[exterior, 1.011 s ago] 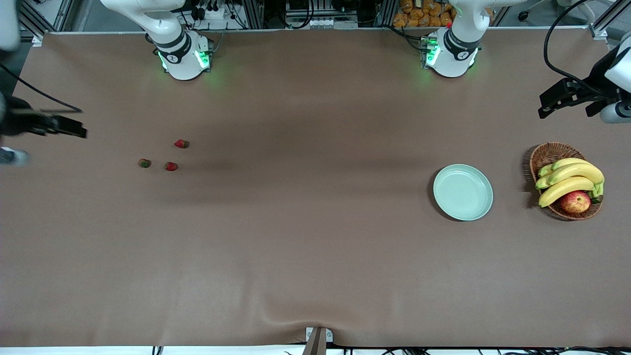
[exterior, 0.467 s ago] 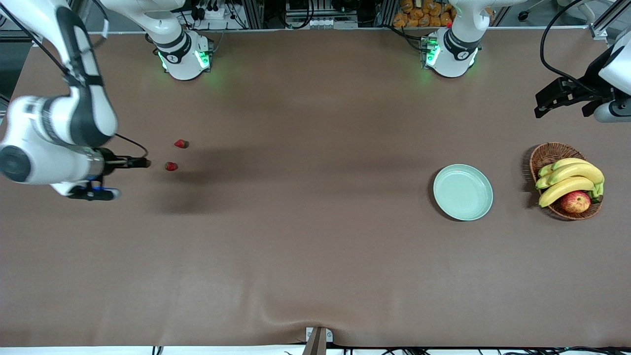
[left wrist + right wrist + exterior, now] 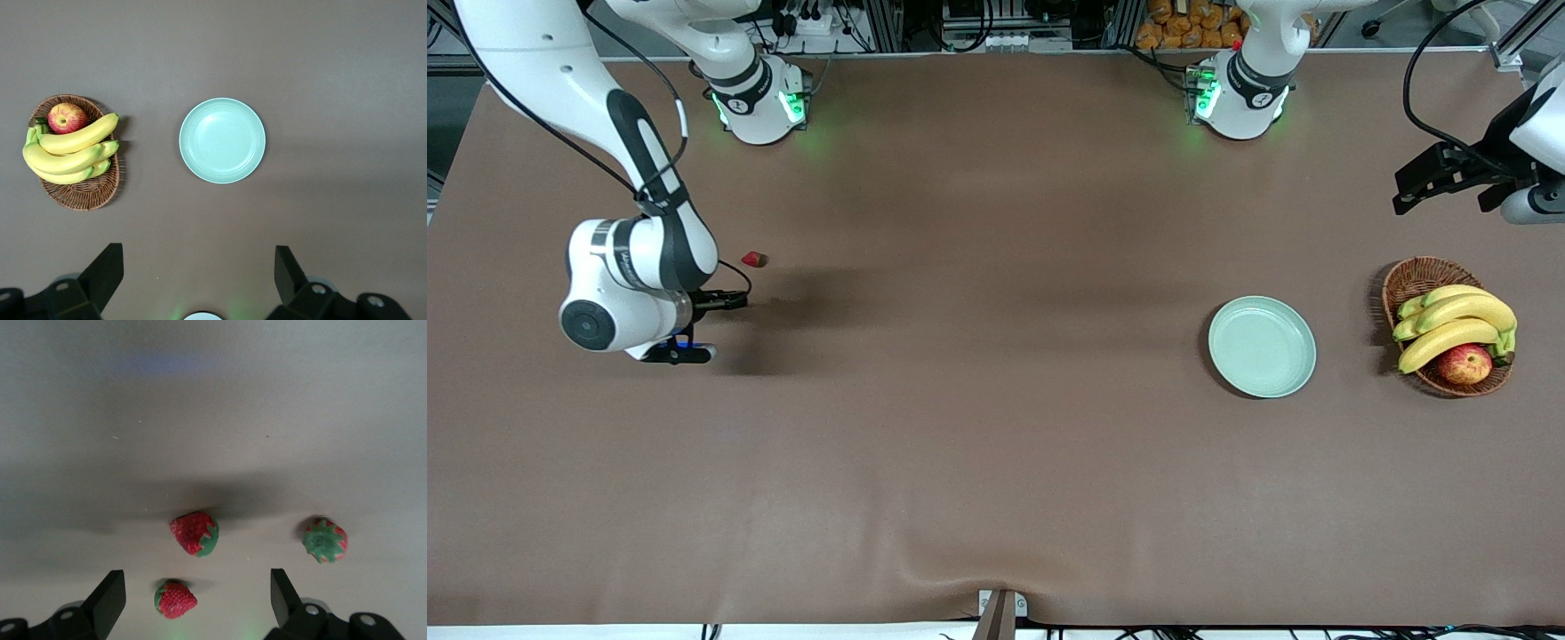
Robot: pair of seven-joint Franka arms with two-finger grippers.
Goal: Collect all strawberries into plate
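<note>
Nearest the front camera on the brown tabletop (image 3: 996, 444) lies the plate (image 3: 1262, 346), pale mint and with nothing in it, toward the left arm's end. Just beside it, closer to that end, is a wicker basket (image 3: 1403, 277) with bananas (image 3: 1458, 322) and an apple (image 3: 1464, 364). Toward the right arm's end, well apart from the plate, the right pincer (image 3: 725, 300) hangs low over the strawberries (image 3: 195, 533). Its wrist view shows all three on the cloth: one between the spread fingers (image 3: 107, 600), one closer to the camera (image 3: 176, 599), and one off to the side showing mostly its green cap (image 3: 325, 539). The jaws are wide and hold nothing. In the front view only one berry (image 3: 755, 260) shows clear of the arm, a little farther from the camera than the pincer. The left pincer (image 3: 1440, 178) waits high over the tabletop by the basket, its jaws also spread wide and empty. The step in hand looks like the reach for the first berry; no berry is collected yet. The next move likely calls for centring the jaws on one berry, lowering almost to the cloth, and closing gently without nudging its neighbours.
</note>
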